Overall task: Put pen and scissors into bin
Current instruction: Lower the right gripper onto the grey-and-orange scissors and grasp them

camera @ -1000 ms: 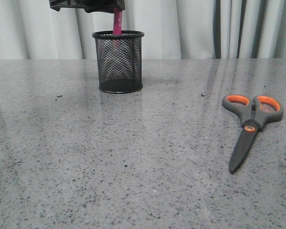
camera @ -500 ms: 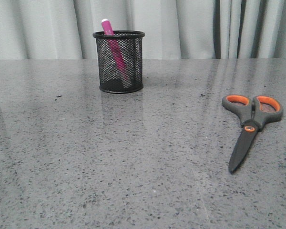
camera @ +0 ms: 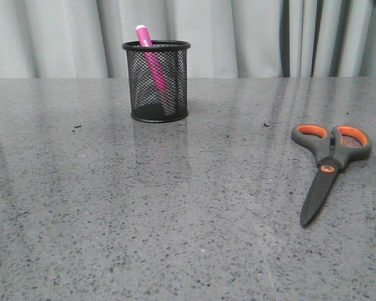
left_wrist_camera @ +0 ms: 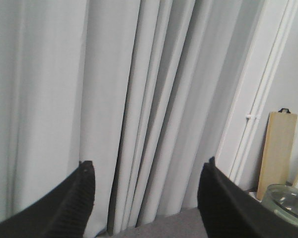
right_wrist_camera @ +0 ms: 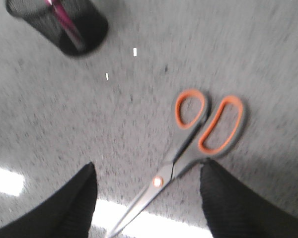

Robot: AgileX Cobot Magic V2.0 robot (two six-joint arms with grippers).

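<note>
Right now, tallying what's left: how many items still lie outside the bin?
1: the scissors lie flat on the table's right side. The pen already leans inside the bin.

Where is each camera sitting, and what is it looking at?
Front view: low, facing forward over the table toward curtains; shows the cup holding the pen, and the scissors; parts of the right gripper show at the right edge.
Left wrist view: raised, facing curtains; the open left gripper frames it.
Right wrist view: above the table, looking down at the scissors and cup; the open right gripper shows.
Shared: front and right wrist views both show scissors, cup and pen.
</note>
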